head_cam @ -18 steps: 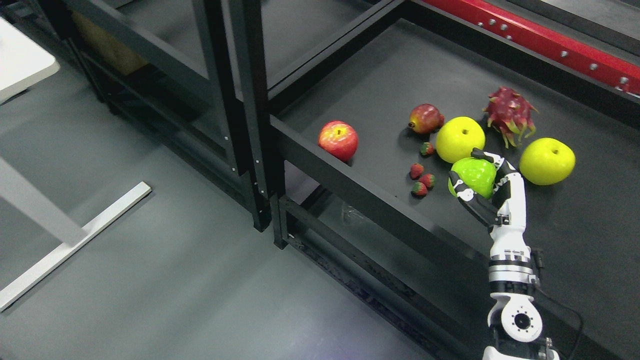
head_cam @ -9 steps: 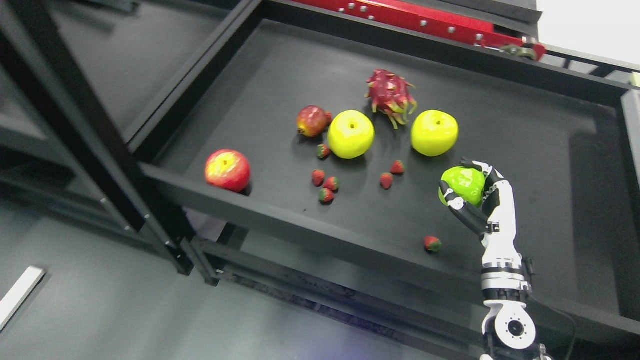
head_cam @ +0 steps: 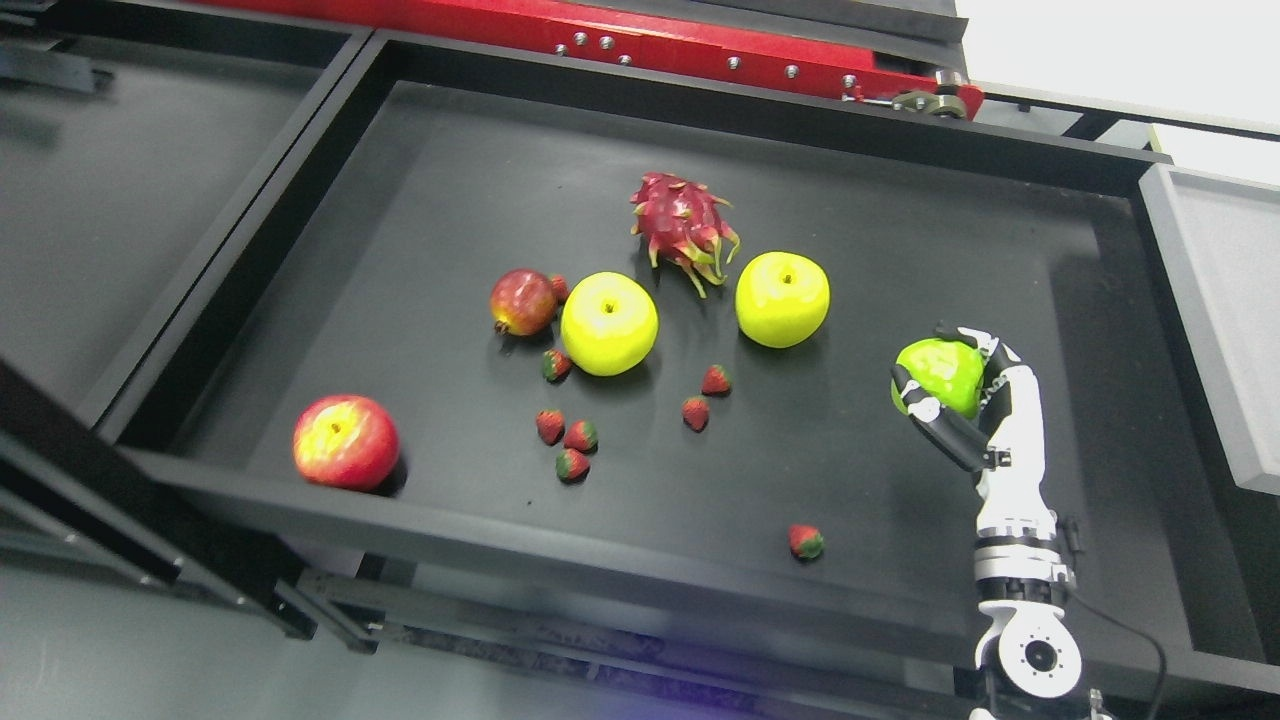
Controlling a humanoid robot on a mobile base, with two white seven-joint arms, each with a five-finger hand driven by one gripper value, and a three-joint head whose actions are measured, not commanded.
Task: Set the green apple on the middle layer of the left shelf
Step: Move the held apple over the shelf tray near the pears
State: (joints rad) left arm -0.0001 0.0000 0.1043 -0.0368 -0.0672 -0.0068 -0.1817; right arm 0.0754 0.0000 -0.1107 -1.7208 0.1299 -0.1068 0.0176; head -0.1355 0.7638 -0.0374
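Note:
My right hand (head_cam: 950,385) comes up from the lower right and is shut on the green apple (head_cam: 938,374), holding it over the right part of the black shelf tray (head_cam: 420,200). The white and black fingers (head_cam: 925,405) wrap the apple from below and behind. The left arm does not show.
On the tray lie a red apple (head_cam: 345,441), a pomegranate (head_cam: 523,302), two yellow apples (head_cam: 609,322) (head_cam: 782,298), a dragon fruit (head_cam: 683,224) and several small strawberries (head_cam: 570,440). A red beam (head_cam: 640,45) runs behind. Another shelf bay (head_cam: 110,200) is at left, a grey one (head_cam: 1225,290) at right.
The camera has swung right, so the whole scene shifts left in the picture and more of the tray shows. The right hand keeps hold of the green apple.

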